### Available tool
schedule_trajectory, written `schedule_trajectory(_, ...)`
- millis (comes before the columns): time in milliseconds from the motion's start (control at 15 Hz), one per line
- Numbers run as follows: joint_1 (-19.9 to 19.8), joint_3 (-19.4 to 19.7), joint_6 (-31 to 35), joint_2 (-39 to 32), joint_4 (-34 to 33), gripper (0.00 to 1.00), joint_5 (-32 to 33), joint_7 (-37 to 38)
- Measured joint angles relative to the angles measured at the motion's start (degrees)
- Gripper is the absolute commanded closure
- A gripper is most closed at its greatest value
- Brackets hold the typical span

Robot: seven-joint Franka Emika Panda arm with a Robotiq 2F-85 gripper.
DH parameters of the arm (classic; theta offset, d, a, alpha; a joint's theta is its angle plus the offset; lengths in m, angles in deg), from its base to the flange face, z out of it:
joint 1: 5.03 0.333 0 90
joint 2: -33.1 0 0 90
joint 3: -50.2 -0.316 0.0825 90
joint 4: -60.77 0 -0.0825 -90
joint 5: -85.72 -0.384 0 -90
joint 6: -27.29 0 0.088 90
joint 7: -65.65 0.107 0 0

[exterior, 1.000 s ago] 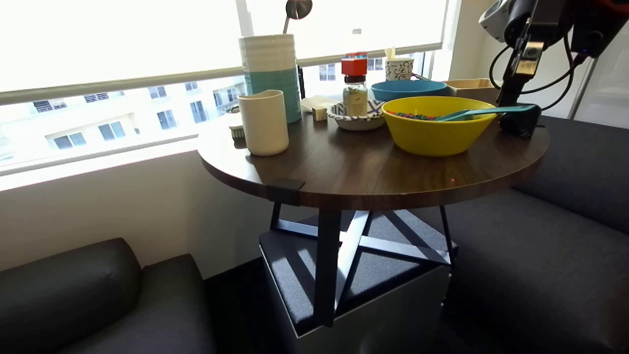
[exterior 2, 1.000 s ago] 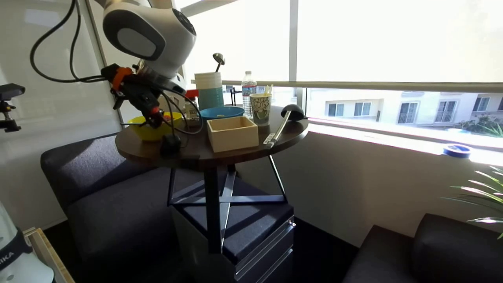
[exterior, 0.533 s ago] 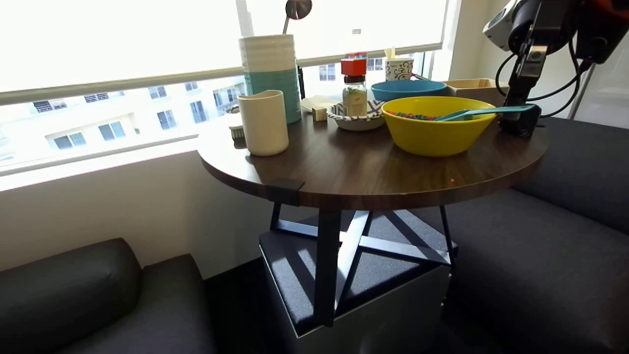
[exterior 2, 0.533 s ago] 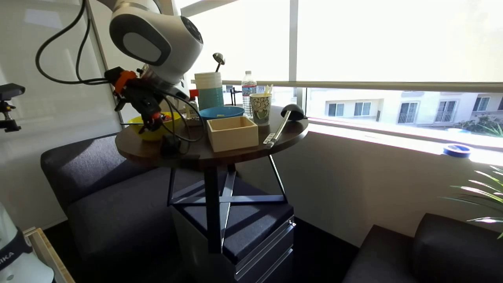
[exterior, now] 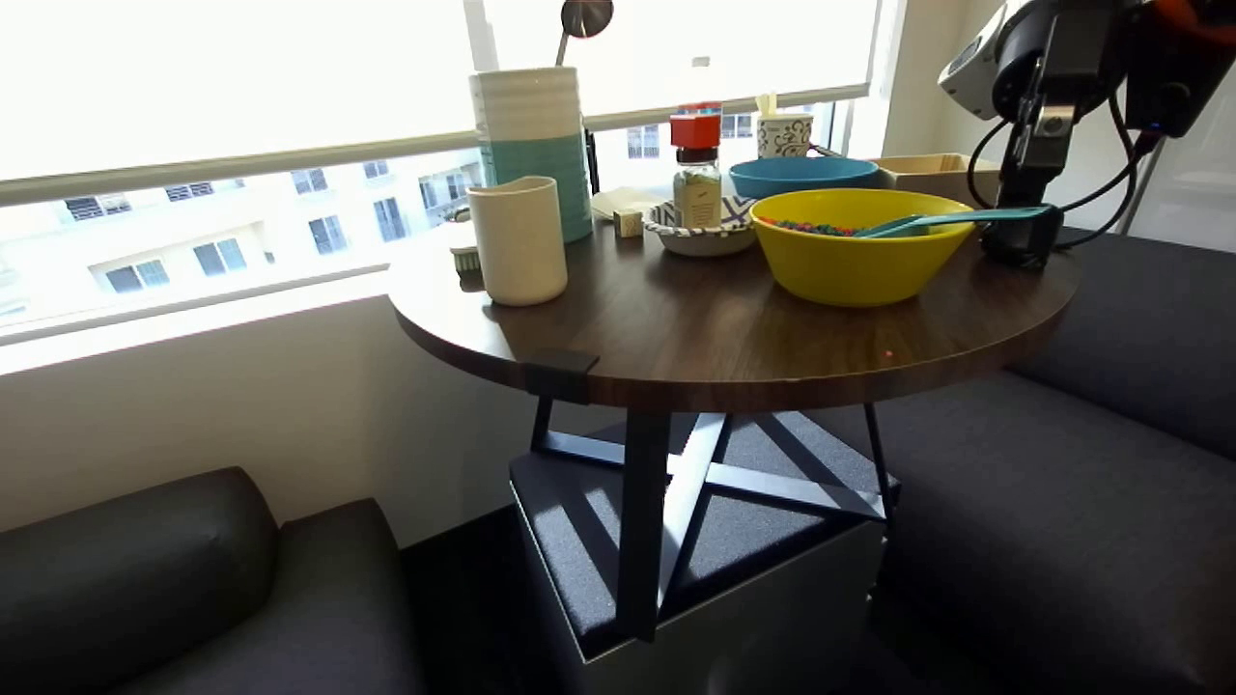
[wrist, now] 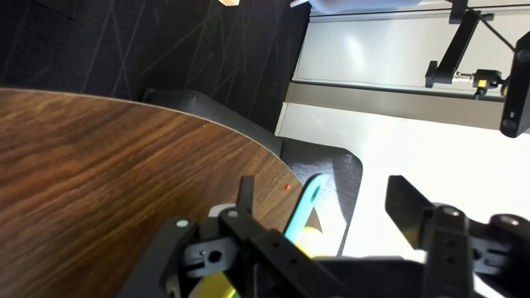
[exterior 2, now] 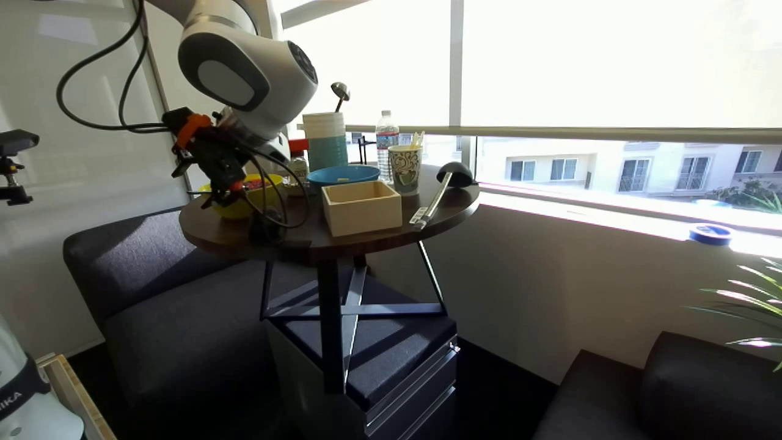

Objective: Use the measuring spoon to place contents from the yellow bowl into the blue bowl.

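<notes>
The yellow bowl (exterior: 859, 261) stands near the table's edge with small coloured bits (exterior: 809, 228) in it; it also shows in an exterior view (exterior 2: 273, 195). The teal measuring spoon (exterior: 951, 221) leans on its rim, handle sticking out; its handle shows in the wrist view (wrist: 304, 207). The blue bowl (exterior: 803, 175) stands behind the yellow bowl, and in an exterior view (exterior 2: 344, 175) behind a wooden box. My gripper (wrist: 321, 182) is open, its fingers wide apart. In the wrist view the handle shows between them, touching neither finger; its depth is unclear. In an exterior view the gripper (exterior 2: 219, 198) is before the yellow bowl.
A dark object (exterior 2: 264, 226) stands on the table close to the gripper. The wooden box (exterior 2: 361, 211), a ladle (exterior 2: 441, 192) and a paper cup (exterior 2: 405, 170) stand nearby. A patterned bowl (exterior: 703, 243) holds a red-capped jar (exterior: 697, 183). Arm cables hang in loops.
In an exterior view the arm has moved right and down, while the gripper's tip has shifted a little left and down. The spoon and bowls have not moved.
</notes>
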Motion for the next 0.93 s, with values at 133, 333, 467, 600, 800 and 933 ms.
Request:
schedule_trajectory(133, -0.4, -0.5, 0.0, -0.7, -0.1, 0.64, -0.1, 0.1)
schedule_trajectory(333, -1.0, -0.8, 0.0, -1.1, -0.3, 0.34, -0.4, 0.2)
schedule_trajectory(467, -1.8, -0.8, 0.0, -1.2, -0.5, 0.37, -0.7, 0.2)
schedule_trajectory(600, -2.6, -0.8, 0.0, -1.2, -0.6, 0.78, -1.2, 0.3)
schedule_trajectory(800, -3.3, -0.8, 0.0, -1.2, -0.6, 0.89, -1.5, 0.5)
schedule_trajectory(933, -3.3, -0.8, 0.0, -1.2, -0.6, 1.00, -1.6, 0.7)
